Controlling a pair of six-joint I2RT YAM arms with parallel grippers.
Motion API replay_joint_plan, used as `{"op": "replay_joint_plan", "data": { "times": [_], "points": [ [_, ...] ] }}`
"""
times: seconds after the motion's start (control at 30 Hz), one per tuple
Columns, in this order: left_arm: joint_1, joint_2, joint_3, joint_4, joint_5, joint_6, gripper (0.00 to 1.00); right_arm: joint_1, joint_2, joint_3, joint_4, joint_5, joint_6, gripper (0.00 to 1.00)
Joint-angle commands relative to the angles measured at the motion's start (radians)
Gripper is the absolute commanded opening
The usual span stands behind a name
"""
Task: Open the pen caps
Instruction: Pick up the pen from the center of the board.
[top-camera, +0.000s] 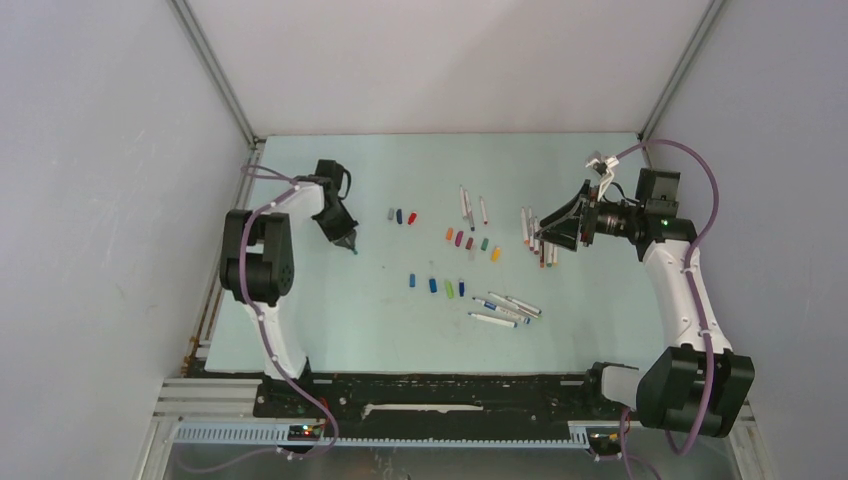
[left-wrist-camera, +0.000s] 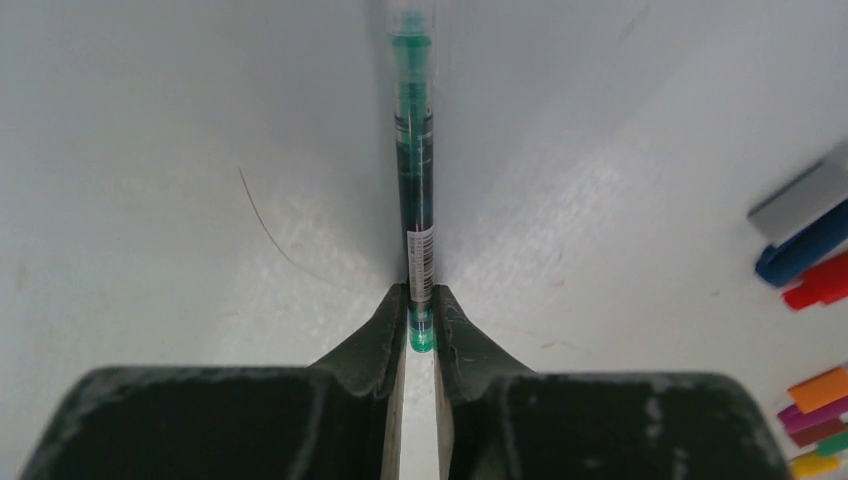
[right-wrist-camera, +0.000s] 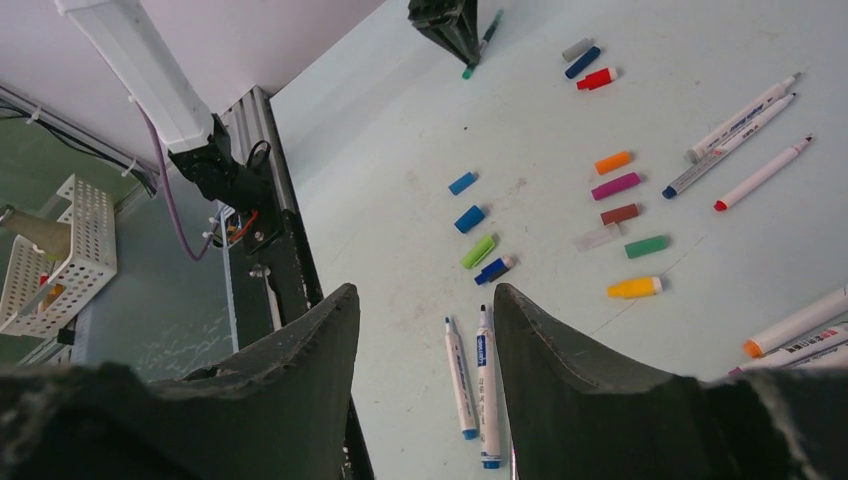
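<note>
Left gripper: black two-finger left gripper (left-wrist-camera: 421, 300), at about 9 o'clock on the pale green table top (top-camera: 330, 320), jaws pinched tight on the near end of a slim green-ink pen with a clear barrel (left-wrist-camera: 417, 190) that points straight away from the wrist

Right gripper: black two-finger right gripper (right-wrist-camera: 422, 295), at about 3 o'clock on the table, jaws standing apart with nothing between them

Caps at 11 o'clock: three short plastic caps (top-camera: 400, 216), grey, blue and red, lying loose side by side

Caps by the centre: five short plastic caps (top-camera: 470, 240), orange, magenta, brown, green and yellow, loose, just toward 1 o'clock

Caps at 6 o'clock: four short plastic caps (top-camera: 437, 286), two blue, one light green, one dark blue, in a loose row

Bare pens: three white-barrelled pens (top-camera: 470, 205) at 12 o'clock with nibs showing, and a small heap of white pens (top-camera: 507, 310) at 5 o'clock

Row by the right gripper: white pens with orange and brown ends (top-camera: 535, 238), just beside its fingers; too small to tell whether caps sit on them

Done: by the look of it most of the job, about a dozen caps lie apart from any barrel

Left: likely the green pen in the left grip, whose far end I cannot read as cap or nib, and perhaps the row at 3 o'clock
</note>
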Motion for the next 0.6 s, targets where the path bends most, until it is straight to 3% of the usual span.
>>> {"op": "replay_joint_plan", "data": {
  "times": [0.0,0.43,0.57],
  "points": [
    [-0.068,-0.098,-0.116,0.084,0.014,-0.026,0.15,-0.004,-0.017,0.016,0.011,-0.025,-0.006,0.55],
    [-0.18,-0.315,-0.414,0.257,-0.037,-0.028,0.17,-0.005,-0.01,0.016,-0.002,-0.026,-0.016,0.55],
    [-0.18,-0.307,-0.411,0.27,-0.051,0.006,0.2,-0.005,-0.009,0.016,-0.003,-0.026,-0.017,0.55]
  ]
}}
